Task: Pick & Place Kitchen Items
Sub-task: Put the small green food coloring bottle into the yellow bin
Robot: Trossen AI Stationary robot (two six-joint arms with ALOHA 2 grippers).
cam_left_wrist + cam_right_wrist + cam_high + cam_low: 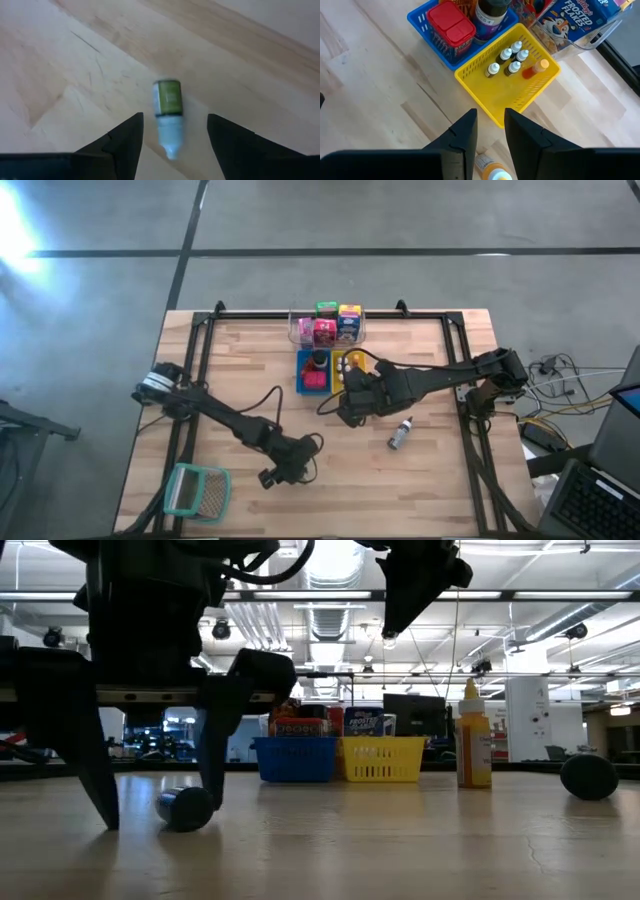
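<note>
A small bottle with a green label [167, 107] lies on its side on the wooden table. My left gripper [174, 117] is low over it, near the table's front, fingers open on either side without touching it. The same gripper [272, 477] shows in the high view. My right gripper [490, 127] hovers high at the table's middle, before the yellow tray [485, 95], a narrow gap between its fingers and nothing in it. Under it stands a yellow-capped bottle [492, 171], upright on its base [473, 745]. A grey bottle [400, 434] lies farther right.
The blue tray [303, 375] holds a red box and a dark jar; the yellow tray [357, 360] holds several little bottles. Behind them a clear tub [295, 332] carries coloured boxes. A teal-rimmed mesh basket [197, 490] lies at the front left corner.
</note>
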